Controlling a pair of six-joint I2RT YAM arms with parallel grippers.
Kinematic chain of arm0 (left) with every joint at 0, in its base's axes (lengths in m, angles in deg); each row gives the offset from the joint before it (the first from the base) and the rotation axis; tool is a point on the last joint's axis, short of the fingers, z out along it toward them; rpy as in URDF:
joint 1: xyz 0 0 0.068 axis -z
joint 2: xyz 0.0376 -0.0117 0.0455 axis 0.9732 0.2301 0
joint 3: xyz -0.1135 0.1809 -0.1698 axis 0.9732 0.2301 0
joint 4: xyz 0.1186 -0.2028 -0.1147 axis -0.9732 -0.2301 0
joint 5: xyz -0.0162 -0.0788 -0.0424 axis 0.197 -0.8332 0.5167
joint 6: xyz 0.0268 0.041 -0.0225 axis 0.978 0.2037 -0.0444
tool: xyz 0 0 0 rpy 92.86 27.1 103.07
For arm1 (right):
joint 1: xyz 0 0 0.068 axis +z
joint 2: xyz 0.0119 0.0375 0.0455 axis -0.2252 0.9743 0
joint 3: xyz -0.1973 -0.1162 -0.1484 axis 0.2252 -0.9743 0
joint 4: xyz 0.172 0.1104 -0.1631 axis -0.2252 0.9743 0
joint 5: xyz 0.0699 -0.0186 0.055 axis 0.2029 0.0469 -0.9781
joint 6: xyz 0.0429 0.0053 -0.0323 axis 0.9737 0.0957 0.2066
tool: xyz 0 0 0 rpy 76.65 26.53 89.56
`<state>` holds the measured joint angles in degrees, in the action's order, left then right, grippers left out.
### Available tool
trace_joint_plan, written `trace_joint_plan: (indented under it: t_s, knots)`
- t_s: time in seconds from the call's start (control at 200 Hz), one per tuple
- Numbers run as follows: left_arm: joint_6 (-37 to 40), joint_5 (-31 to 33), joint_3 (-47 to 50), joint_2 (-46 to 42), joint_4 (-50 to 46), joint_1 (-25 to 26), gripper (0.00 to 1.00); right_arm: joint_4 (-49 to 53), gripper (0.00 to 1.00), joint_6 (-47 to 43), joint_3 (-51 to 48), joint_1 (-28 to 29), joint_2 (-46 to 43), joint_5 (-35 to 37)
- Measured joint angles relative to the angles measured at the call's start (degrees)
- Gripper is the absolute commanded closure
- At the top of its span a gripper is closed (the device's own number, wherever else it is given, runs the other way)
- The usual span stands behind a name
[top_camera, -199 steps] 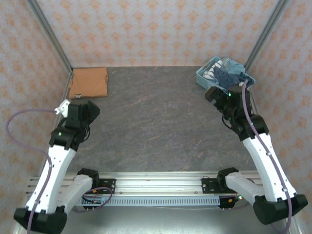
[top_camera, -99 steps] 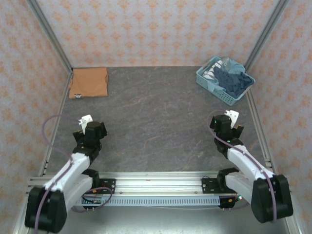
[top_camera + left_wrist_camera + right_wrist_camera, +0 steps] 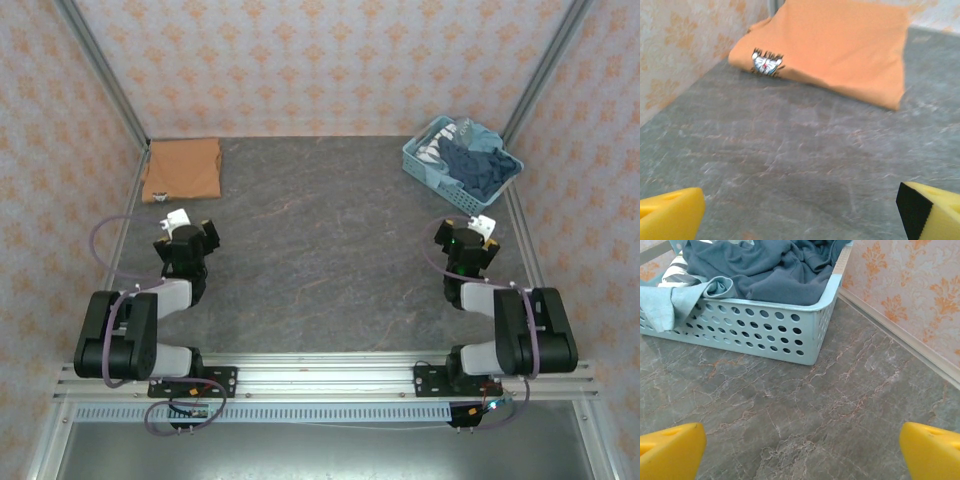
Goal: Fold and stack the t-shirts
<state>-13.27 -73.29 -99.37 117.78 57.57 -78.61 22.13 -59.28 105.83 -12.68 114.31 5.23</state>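
orange tee (image 3: 840,45): print blurry, top cut off | basket (image 3: 765,335): L+top cut off

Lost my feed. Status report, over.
Left gripper, right gripper open, empty. Orange tee folded, far-left corner. Blue tee heaped in basket, far right. Nothing in the way.

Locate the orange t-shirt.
The folded orange cloth t-shirt lies in the far-left corner of the grey table, top view, across from the light-blue plastic basket.

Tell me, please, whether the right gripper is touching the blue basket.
Apart. The right wrist view shows a stretch of table between the open right gripper and the basket.
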Motion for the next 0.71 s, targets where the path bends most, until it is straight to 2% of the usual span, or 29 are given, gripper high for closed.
trace_joint_plan:
  t_s: [0.105, 0.175, 0.315, 0.475, 0.706]
  knots:
    - [0.8, -0.3, 3.4, 0.7, 4.9, 0.5, 0.0, -5.4, 0.01, 0.0, -0.6, -0.5, 5.0, -2.2]
    - [2.3, -1.2, 2.3, 4.6, 7.5, 2.0, 0.0, -5.3, 0.01, 0.0, -0.5, -0.5, 5.9, -3.6]
    - [5.3, -3.7, -3.6, 8.9, 4.7, 4.4, 0.0, -4.6, 0.01, -0.5, 2.0, -0.3, 6.1, -4.4]
    - [6.6, -4.4, -4.5, 8.9, 4.7, 4.5, 0.0, -3.7, 0.01, -1.6, 4.9, 2.0, 6.6, -3.9]
    - [7.4, -4.4, -4.6, 8.9, 4.4, 4.5, 0.0, -3.2, 0.01, -2.2, 4.9, 2.1, 6.7, -3.7]
